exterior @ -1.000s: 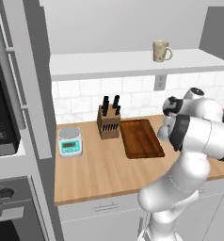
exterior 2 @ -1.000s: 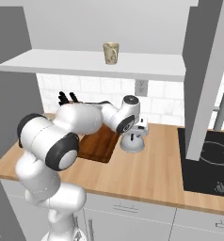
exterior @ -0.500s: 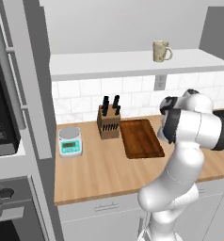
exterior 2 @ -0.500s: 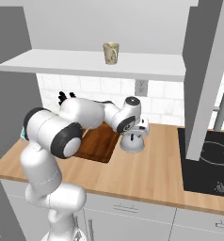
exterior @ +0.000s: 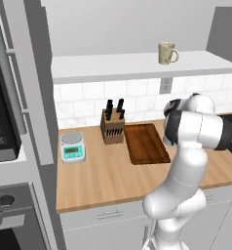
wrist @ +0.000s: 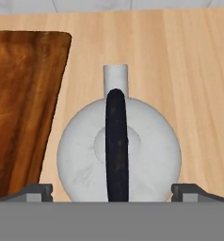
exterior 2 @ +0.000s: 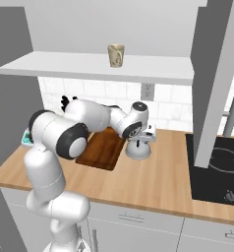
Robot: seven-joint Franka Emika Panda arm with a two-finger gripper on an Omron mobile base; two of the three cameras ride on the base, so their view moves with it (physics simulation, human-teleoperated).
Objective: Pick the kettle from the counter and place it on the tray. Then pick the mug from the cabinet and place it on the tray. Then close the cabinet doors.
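Note:
The silver-grey kettle (wrist: 118,157) stands on the wooden counter (wrist: 194,70), its black handle (wrist: 116,141) running straight up the hand view and its spout pointing away. My gripper (wrist: 114,192) hangs open just above it, one fingertip (wrist: 35,190) to each side of the dome, touching nothing. In the right base view the gripper (exterior 2: 142,139) sits over the kettle (exterior 2: 138,151), just right of the dark-brown tray (exterior 2: 102,147). The beige mug (exterior 2: 116,55) stands on the open cabinet shelf (exterior 2: 89,66). In the left base view my arm hides the kettle; the tray (exterior: 146,143) and mug (exterior: 166,52) show.
A knife block (exterior: 113,126) and a teal-faced scale (exterior: 72,146) stand left of the tray. A black cooktop (exterior 2: 217,172) lies at the counter's right end. An open grey cabinet door (exterior 2: 212,74) juts out on the right, above the cooktop.
The arm's elbow has swung a little while the hand stays over the kettle. The jaws are as wide open as before, and nothing was taken hold of.

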